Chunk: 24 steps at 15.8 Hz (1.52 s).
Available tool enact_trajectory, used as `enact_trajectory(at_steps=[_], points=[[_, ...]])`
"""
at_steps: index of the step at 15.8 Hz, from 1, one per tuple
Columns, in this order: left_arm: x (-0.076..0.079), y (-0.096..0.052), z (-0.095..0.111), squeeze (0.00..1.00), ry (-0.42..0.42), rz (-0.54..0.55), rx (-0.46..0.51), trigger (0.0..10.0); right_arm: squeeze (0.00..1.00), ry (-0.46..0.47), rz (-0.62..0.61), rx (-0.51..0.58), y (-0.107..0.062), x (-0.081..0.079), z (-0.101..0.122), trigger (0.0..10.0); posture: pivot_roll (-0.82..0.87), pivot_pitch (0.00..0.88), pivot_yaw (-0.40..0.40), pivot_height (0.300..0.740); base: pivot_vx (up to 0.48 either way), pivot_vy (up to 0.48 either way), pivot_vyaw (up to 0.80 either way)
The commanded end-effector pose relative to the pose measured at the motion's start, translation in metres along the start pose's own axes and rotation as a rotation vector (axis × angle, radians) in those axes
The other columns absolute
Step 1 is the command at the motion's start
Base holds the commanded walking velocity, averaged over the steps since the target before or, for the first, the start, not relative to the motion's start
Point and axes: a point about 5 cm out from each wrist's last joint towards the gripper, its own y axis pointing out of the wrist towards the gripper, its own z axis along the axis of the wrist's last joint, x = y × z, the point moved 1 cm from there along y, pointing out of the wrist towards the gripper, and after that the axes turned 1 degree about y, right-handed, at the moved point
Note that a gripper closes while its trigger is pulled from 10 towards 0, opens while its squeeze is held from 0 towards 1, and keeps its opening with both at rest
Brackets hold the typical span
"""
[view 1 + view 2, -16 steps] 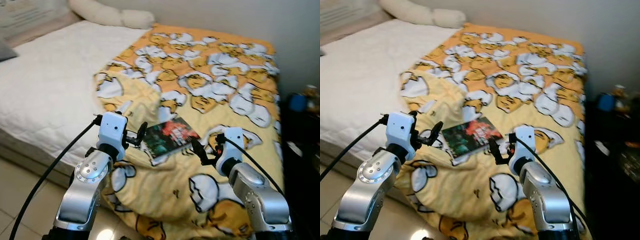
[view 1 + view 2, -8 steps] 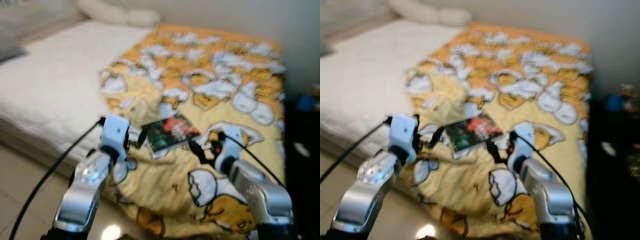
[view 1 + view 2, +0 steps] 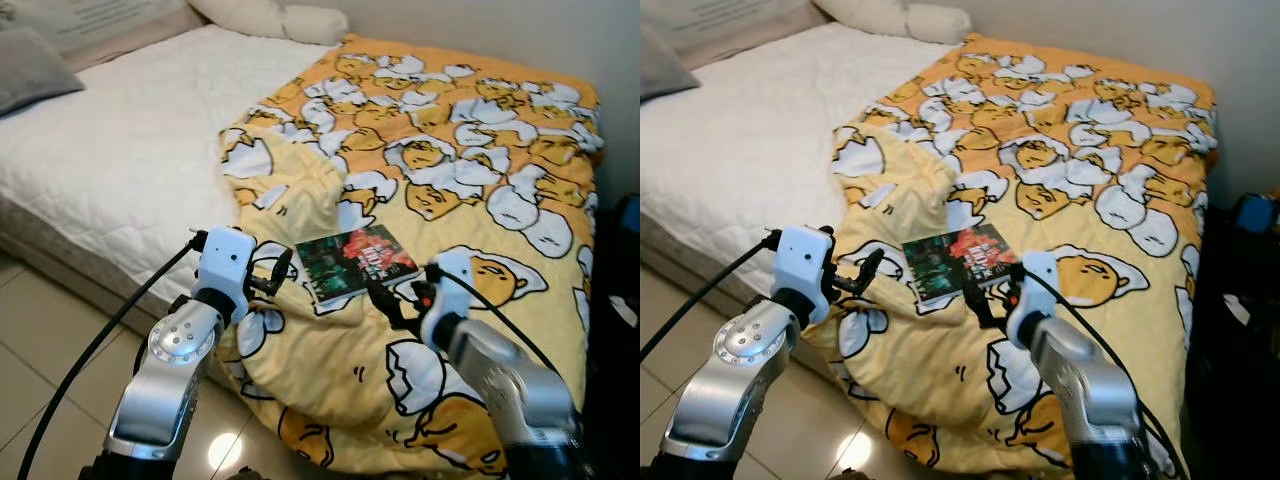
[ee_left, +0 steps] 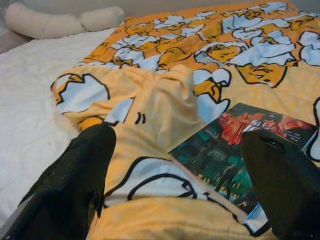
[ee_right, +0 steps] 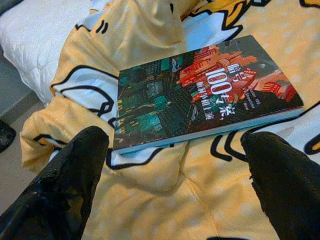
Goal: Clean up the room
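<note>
A dark book [image 3: 355,262] with a red and green cover lies flat on the yellow egg-print blanket [image 3: 470,150] near the bed's front edge. My left gripper [image 3: 281,272] is open just to the book's left, its fingers level with the near corner. My right gripper [image 3: 386,300] is open at the book's right front corner, close above the blanket. In the right wrist view the book [image 5: 200,95] lies just ahead of the spread fingers [image 5: 70,185]. The left wrist view has the book [image 4: 240,145] ahead of the one finger [image 4: 280,185]. Nothing is held.
The white mattress [image 3: 120,130] takes up the bed's left half, with a grey pillow [image 3: 35,75] and a cream bolster [image 3: 270,18] at its head. Tiled floor [image 3: 40,340] runs along the bed's front. Dark furniture [image 3: 1240,270] with a blue object [image 3: 1252,212] stands at the right.
The camera has moved, with blur half a second ago, so the bed sits slightly higher in view. Both open grippers keep their places beside the book.
</note>
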Motion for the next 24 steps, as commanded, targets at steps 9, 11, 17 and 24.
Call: enact_trajectory(at_steps=[9, 11, 17, 24], points=[[-0.019, -0.015, 0.019, 1.00, 0.023, -0.420, -0.054, 10.0, 1.00, 0.516, 0.071, -0.146, 0.054, 0.001, -0.021, 10.0, -0.02, 0.040, 0.017, 0.740, 0.000, 0.000, 0.00], [-0.025, -0.020, 0.022, 1.00, 0.031, -0.434, -0.066, 10.0, 0.98, 0.728, 0.056, -0.092, 0.058, 0.011, -0.018, 10.0, -0.01, 0.069, 0.017, 0.740, 0.000, 0.000, 0.00], [-0.021, -0.040, 0.018, 1.00, 0.020, -0.485, -0.124, 10.0, 0.00, 0.850, 0.035, -0.040, 0.063, 0.024, -0.013, 10.0, 0.03, 0.130, 0.016, 0.740, 0.000, 0.000, 0.00], [-0.012, -0.048, 0.015, 1.00, 0.031, -0.525, -0.158, 10.0, 0.00, 0.868, 0.167, 0.043, 0.061, 0.027, 0.010, 10.0, 0.03, 0.167, 0.003, 0.740, 0.000, 0.000, 0.00]])
